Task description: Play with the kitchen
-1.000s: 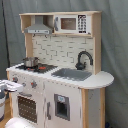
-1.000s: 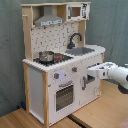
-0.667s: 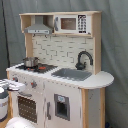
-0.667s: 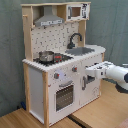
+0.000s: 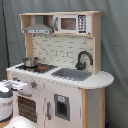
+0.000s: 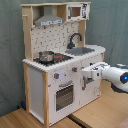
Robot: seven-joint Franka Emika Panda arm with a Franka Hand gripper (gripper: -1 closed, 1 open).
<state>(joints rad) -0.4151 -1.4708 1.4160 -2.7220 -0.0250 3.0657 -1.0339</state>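
Here, boxy white-and-wood kitchen point(image 6: 55, 70), rounded gripper point(image 6: 88, 71) near

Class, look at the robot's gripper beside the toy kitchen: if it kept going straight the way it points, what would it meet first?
Probably the kitchen's front panel near the knobs, above the oven door. The gripper points there in the second exterior view, though depth is unclear.

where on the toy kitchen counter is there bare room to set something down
Free: the rounded counter end beyond the sink, and the basin itself looks empty. Crowded: the stovetop holds a pot, the faucet stands behind the sink, and the gripper sits at the front panel.
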